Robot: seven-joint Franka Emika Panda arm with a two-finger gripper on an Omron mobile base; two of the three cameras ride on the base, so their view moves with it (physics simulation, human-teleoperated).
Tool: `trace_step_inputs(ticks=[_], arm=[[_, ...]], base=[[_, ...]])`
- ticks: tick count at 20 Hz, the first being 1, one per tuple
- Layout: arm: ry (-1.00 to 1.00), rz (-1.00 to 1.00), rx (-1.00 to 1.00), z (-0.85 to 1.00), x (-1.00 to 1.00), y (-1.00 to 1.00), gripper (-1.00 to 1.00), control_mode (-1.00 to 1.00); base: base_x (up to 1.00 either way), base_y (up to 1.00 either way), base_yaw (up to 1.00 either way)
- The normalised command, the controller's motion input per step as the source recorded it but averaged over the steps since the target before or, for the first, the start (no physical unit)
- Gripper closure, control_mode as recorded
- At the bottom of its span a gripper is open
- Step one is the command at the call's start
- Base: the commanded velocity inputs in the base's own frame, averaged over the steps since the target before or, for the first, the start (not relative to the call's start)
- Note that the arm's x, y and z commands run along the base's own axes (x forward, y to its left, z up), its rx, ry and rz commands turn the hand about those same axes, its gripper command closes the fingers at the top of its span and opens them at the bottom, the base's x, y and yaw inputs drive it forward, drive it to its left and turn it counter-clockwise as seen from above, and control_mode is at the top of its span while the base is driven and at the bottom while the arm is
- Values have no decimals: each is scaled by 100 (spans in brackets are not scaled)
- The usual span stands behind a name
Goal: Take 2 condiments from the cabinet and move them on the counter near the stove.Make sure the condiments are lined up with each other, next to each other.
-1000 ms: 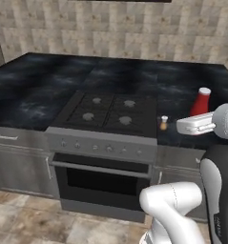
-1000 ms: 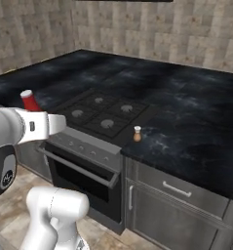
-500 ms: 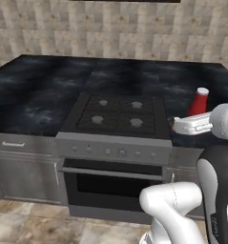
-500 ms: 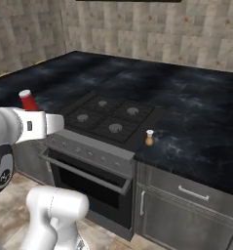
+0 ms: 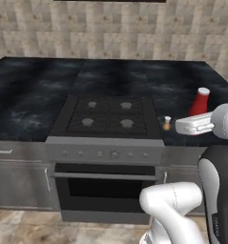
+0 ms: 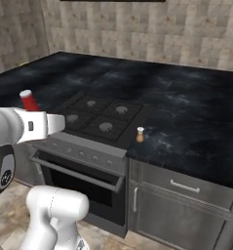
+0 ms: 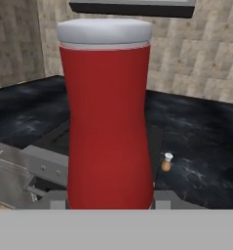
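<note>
Red bottle (image 7: pixel 107 117) in tool (image 7: pixel 108 202)

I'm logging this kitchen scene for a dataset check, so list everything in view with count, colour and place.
Red bottle: one, red with white cap, upright in the gripper, held above the floor in front of the stove.
Orange-brown bottle: one, small, white cap, standing on the counter just right of the stove.
Stove: one, dark grey, four burners, knob row and oven below, set in the counter's front.
Counter: one, glossy black with faint white veins, around the stove.
Lower cabinets: grey, with silver handles, beside the oven.
Wall: beige tiles, behind the counter.
Gripper: one, shut on the red bottle's base.
Arm: one, white with dark joints.
</note>
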Motion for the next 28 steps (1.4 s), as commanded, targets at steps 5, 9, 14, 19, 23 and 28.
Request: trace_step_inputs(ticks=[5,9,14,19,23,28], arm=[[0,0,0,0,0,0,100,100],[0,0,0,0,0,0,100,100],[0,0,0,0,0,0,100,100],[0,0,0,0,0,0,100,100],[0,0,0,0,0,0,100,100],[0,0,0,0,0,0,100,100]], base=[[21,29,-23],[24,30,-22],[30,30,-21],[34,33,-18],[35,41,-14],[40,43,-10]])
